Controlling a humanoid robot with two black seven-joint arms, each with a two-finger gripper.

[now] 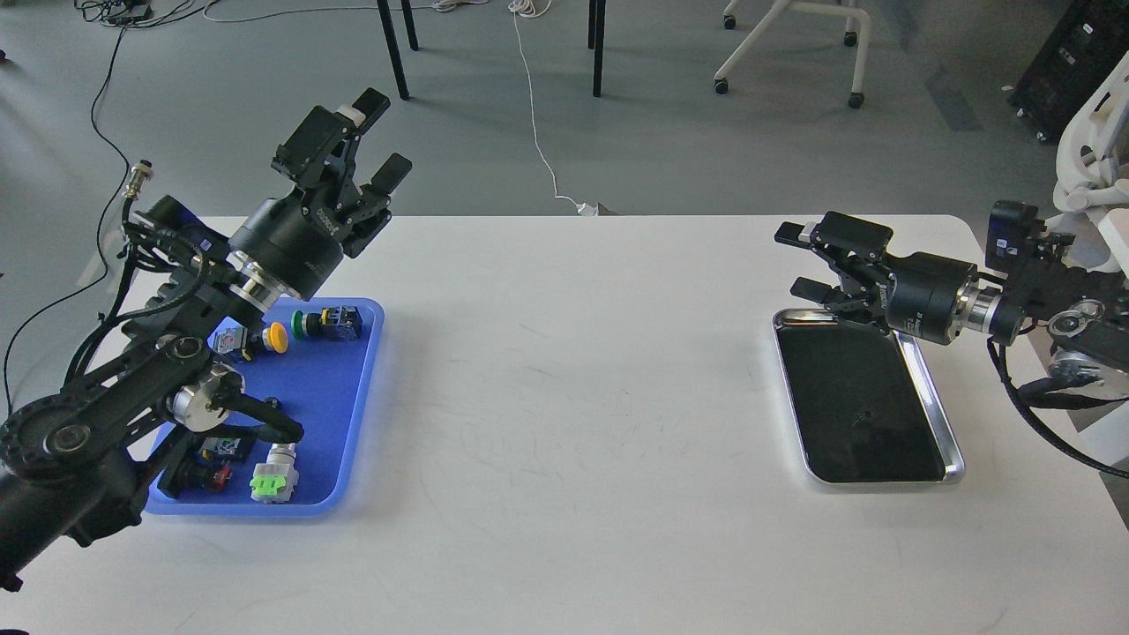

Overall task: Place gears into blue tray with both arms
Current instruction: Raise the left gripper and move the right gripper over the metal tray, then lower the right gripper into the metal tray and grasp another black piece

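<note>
The blue tray (340,397) lies at the table's left with several push-button switches in it. A small black piece, likely a gear (272,403), shows in the tray, half hidden behind my left arm's cable. My left gripper (381,137) is raised high above the tray's far end. It points up and away, open, with nothing between its fingers. My right gripper (796,260) hovers over the far left corner of the metal tray (948,441). It points left, open and empty. A tiny dark speck (869,414) on that tray's black bottom is too small to identify.
In the blue tray are a yellow switch (278,337), a green switch (305,324), a white-and-green switch (273,476) and a red one partly under my left arm. A wide stretch of white table (573,397) separates the two trays. Chairs and cables stand beyond the far edge.
</note>
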